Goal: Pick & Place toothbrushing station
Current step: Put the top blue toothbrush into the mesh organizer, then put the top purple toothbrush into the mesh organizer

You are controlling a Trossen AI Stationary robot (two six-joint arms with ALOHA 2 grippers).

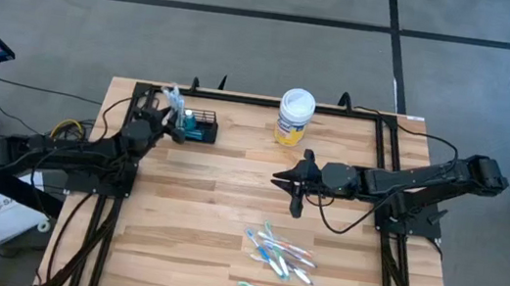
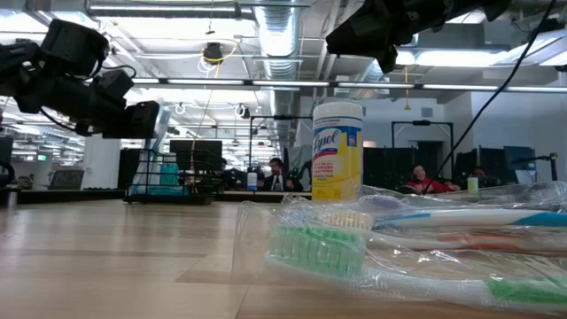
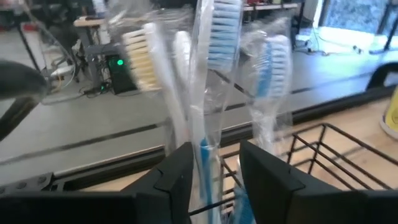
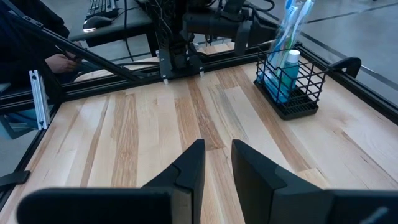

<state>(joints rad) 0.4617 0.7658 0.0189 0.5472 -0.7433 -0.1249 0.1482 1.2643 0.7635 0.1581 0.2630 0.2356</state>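
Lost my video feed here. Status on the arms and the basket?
Left gripper at the black wire basket, fingers around a wrapped toothbrush. Right gripper idle mid-table, holding nothing. More wrapped toothbrushes on the near side.

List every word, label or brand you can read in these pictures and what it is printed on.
"Lysol": blue script on the yellow label of the white-lidded tub.
Smaller print on that same label: too small to read.
Wrapped toothbrushes on the table: no legible text.
Nothing else readable in any view.
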